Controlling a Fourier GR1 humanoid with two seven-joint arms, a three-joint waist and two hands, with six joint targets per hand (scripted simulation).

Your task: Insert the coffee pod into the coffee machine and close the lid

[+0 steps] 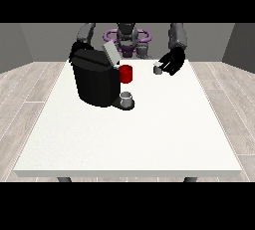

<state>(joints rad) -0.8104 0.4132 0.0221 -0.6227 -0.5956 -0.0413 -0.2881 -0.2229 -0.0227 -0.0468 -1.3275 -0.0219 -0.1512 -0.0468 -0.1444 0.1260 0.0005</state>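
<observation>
The hand at the view's left (76, 50) sits mostly hidden behind the black coffee machine (94, 82) near the tabletop's (124, 139) far left corner; I cannot tell how its fingers lie. The machine's lid (110, 54) stands tilted up. A red pod holder juts from the machine's side, above a small grey cup (126, 98) on its base. Near the far edge, the hand at the view's right (172, 62) holds the coffee pod (158, 68) in its fingers.

Hand at the view's right (172, 62) raised (fingers curled), arm bent.

White table (149, 139) carries coffee machine (94, 82) with red pod holder
</observation>
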